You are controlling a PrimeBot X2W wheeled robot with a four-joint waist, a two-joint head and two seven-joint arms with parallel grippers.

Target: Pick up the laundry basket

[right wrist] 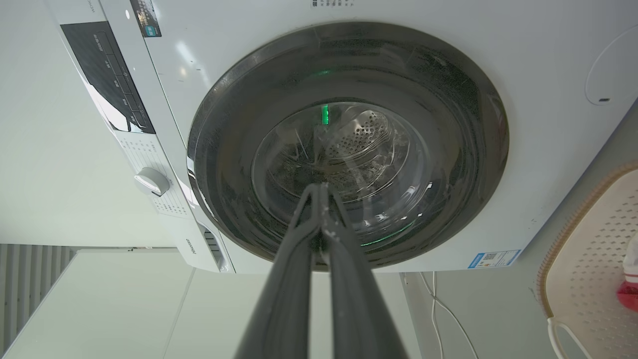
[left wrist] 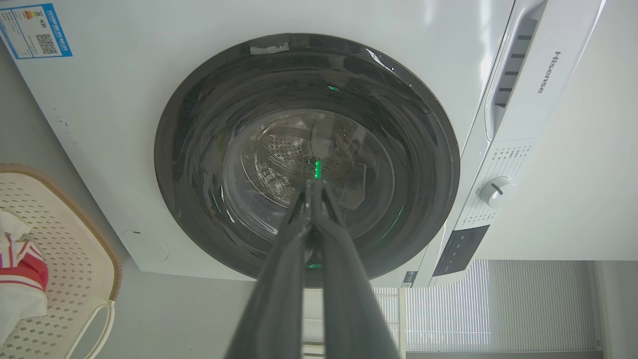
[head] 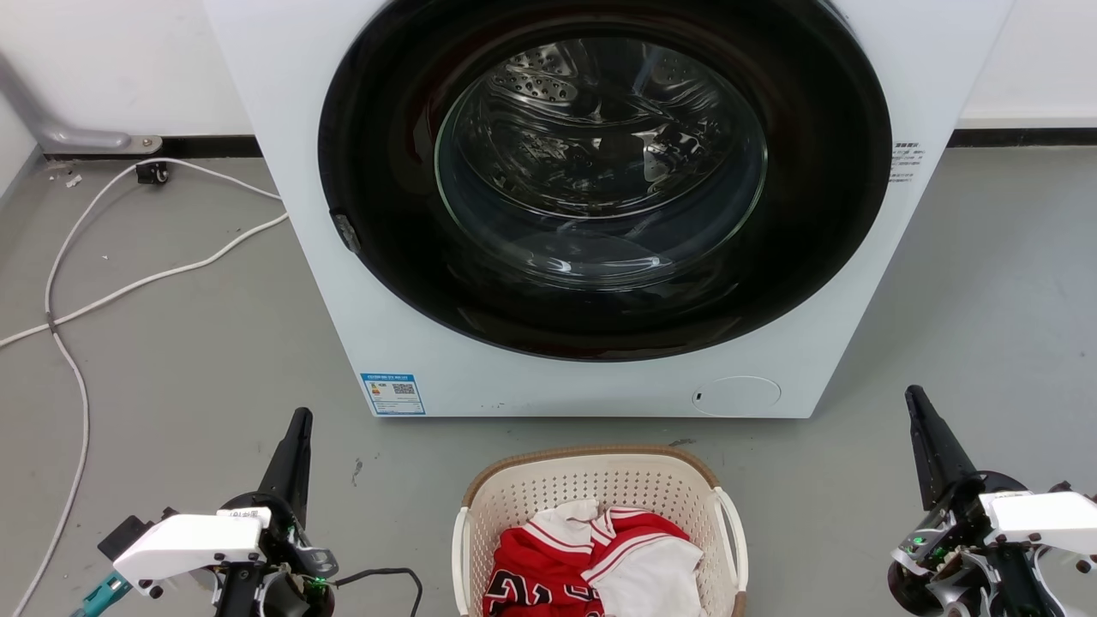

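Left gripper (head: pixel 300 422) sits at the lower left of the head view, right gripper (head: pixel 915 401) at the lower right. I see both pairs of fingers pressed together with nothing between them. The wrist views agree: each pair meets at the tips and points at the washer (head: pixel 308 257), whose round glass door is closed.

Laundry basket (head: pixel 591 452) stands on the grey floor between the two grippers, just in front of the washer, and is well apart from both. Red and white clothes (head: pixel 591 557) lie inside it. Its left handle (head: pixel 461 548) and right handle (head: pixel 735 531) are white loops hanging at the sides, and neither is touched.

Step in hand, as I judge it: the approach, not yet begun, so the task is at its start.

Next move, in my judgement:
- Part both pairs of fingers.
- Swing each arm inward and down to the loop on its own side.
- Slip a finger through or under each loop, close, and raise both sides level so the load stays in.
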